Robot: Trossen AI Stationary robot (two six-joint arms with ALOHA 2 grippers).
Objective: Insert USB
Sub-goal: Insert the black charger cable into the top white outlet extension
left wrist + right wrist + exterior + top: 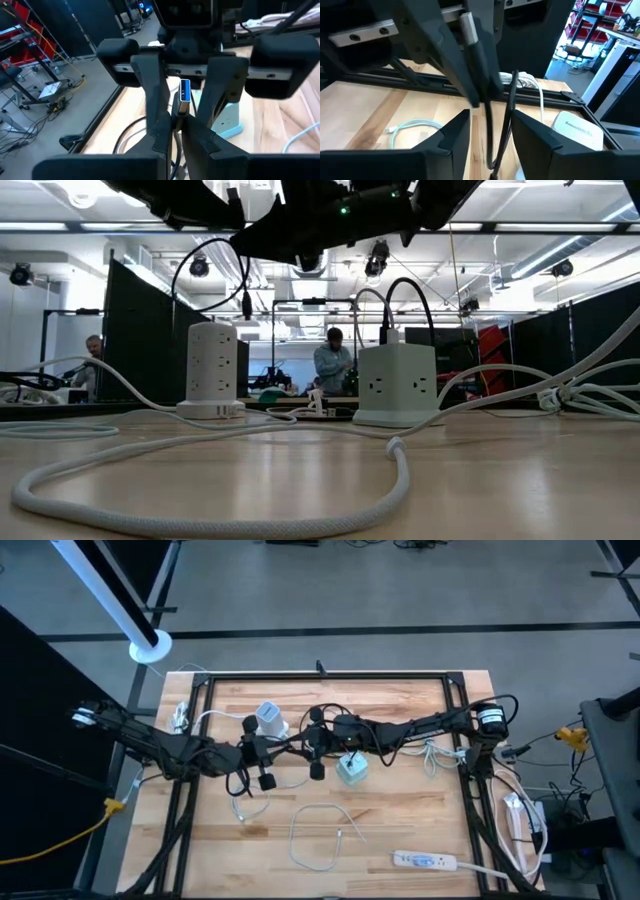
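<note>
USB plug (184, 97) is sitting pinched between the two dark fingers of the left gripper (172, 131), its metal end with the blue insert pointing up, its open end facing the left wrist camera. Its black cable (492, 130) is hanging down from the plug (469, 30) between the right arm's own fingers in the right wrist view. In the high view, both arms are reaching toward the middle of the wooden table (420, 820), the fingers of both grippers close together just left of centre. The right gripper's fingers (540, 137) are standing apart with nothing between the tips but the loose cable passing through the gap. A pale green cube power strip (351, 769) is resting on the table just right of and nearer than the grippers; in the low view it (397, 385) is standing upright with a black lead plugged into its top. A white tower power strip (270, 718) is standing on the far side of the grippers. A white braided cable (318, 835) is lying looped on the near part of the table, and a flat white power strip (425, 861) is lying at the near right. People are showing in the room beyond, in the low view.
</note>
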